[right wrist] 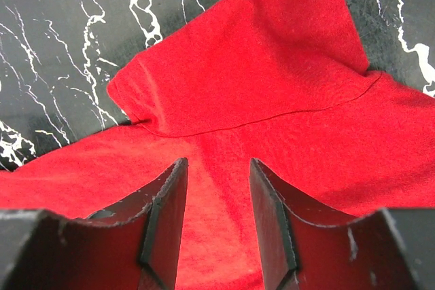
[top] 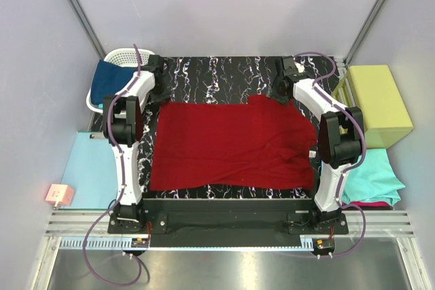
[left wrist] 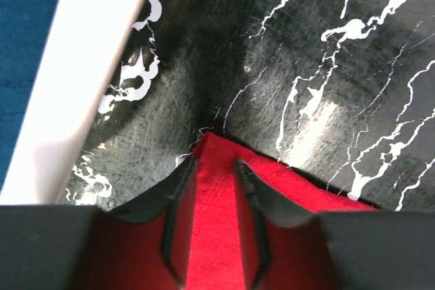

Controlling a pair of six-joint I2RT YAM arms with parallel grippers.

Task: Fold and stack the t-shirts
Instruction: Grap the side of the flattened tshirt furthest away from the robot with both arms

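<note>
L wrist cam only: my left gripper [left wrist: 216,162] straddles 1 corner of the dark red cloth t-shirt [left wrist: 214,229] on the black marbled surface [left wrist: 272,66]; pinch unclear. Right gripper [right wrist: 217,162], jaws apart, sits above the shirt's body. Top cam hides the fingertips of the 2 grippers.

Just left of the left gripper [left wrist: 214,164], the rim of the white plastic laundry basket [left wrist: 81,93] walls off that side (blue cloth [left wrist: 27,32] fills it). Ahead and to its right, the black white-veined marble tabletop [left wrist: 319,45] lies bare. Ahead of the right gripper [right wrist: 217,164], a folded-over sleeve of the dark red cloth t-shirt [right wrist: 238,79] covers the surface, with bare tabletop beyond. Further right, off the table, stands the yellow-green rectangular box [top: 380,103].
</note>
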